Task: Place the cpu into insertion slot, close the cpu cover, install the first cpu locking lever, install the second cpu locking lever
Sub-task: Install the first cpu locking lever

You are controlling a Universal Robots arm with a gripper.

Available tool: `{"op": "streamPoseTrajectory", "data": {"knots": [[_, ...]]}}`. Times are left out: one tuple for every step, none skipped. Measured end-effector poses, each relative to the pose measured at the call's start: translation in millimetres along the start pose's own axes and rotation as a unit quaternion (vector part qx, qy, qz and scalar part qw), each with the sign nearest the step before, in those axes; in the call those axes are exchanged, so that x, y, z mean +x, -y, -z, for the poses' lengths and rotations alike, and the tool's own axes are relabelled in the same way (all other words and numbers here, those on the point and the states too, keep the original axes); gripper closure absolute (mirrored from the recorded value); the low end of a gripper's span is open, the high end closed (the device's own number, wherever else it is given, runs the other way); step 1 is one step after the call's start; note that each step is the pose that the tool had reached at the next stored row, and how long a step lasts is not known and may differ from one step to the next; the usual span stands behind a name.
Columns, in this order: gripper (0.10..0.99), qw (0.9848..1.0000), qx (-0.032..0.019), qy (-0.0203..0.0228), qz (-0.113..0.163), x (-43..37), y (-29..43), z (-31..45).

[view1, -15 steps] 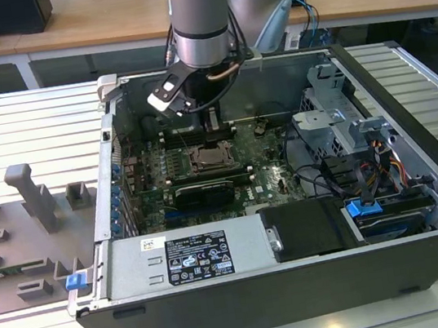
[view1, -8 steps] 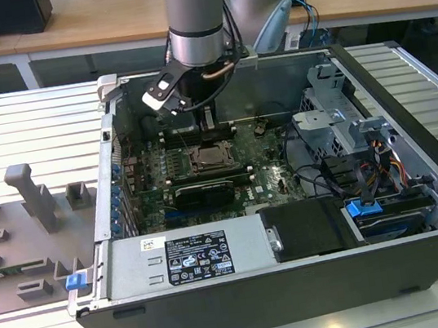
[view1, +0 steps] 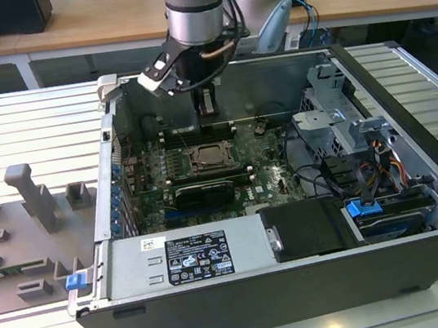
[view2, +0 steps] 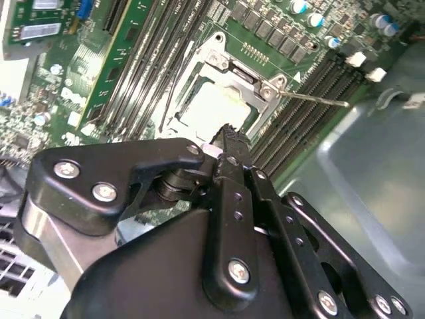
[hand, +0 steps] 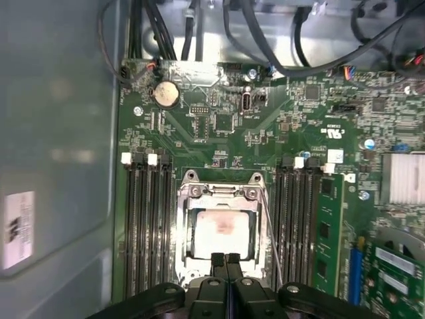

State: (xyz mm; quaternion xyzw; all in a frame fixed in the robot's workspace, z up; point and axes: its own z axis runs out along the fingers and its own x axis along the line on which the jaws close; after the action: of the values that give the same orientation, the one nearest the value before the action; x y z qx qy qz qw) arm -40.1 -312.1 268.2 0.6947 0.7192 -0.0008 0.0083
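In the exterior view you get bright, even room light from overhead: the ribbed surface (view1: 23,119) shines pale, while the inside of the computer case (view1: 223,303) sits in shade under the arm (view1: 194,11). In the first wrist view the cpu (hand: 222,229) top is washed to a pinkish glare, and soft bright patches lie on the grey case wall (hand: 53,133). In the second wrist view the black pincer (view2: 229,136) reads dark, with glints on its screws.

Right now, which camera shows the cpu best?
The first wrist view: it looks squarely down on the cpu, with the pale top almost entirely unobstructed. The second wrist view shows the cpu slanted, partly behind the hand. The exterior view shows the cpu small, mid-board.
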Motion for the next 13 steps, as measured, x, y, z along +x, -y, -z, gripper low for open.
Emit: {"op": "streamPoseTrajectory", "data": {"knots": [[0.980, 1.0000, 0.0000, 0.0000, 0.000, 0.0, 0.0, 2.3], [0.980, 1.0000, 0.0000, 0.0000, 0.000, -0.1, 0.0, 4.0], [0.980, 1.0000, 0.0001, 0.0001, 0.000, -0.1, 0.0, 4.8], [0.980, 1.0000, -0.0001, -0.0001, 0.009, 0.0, 0.0, 4.7], [0.980, 0.9996, -0.0003, -0.0003, 0.029, -0.1, -0.1, 4.6], [0.980, 0.9990, -0.0005, -0.0004, 0.044, -0.1, 0.0, 4.4], [0.980, 0.9981, -0.0007, -0.0005, 0.062, -0.1, 0.0, 4.3], [0.980, 0.9972, -0.0008, -0.0007, 0.075, -0.1, 0.0, 4.2], [0.980, 0.9968, -0.0008, -0.0008, 0.080, -0.1, 0.0, 4.2], [0.980, 0.9965, -0.0009, -0.0008, 0.083, -0.1, 0.0, 4.2], [0.980, 0.9960, -0.0009, -0.0009, 0.089, -0.1, -0.1, 4.0], [0.980, 0.9953, -0.0009, -0.0010, 0.097, -0.1, 0.0, 3.9], [0.980, 0.9944, -0.0010, -0.0011, 0.105, -0.1, -0.1, 3.8]]}}
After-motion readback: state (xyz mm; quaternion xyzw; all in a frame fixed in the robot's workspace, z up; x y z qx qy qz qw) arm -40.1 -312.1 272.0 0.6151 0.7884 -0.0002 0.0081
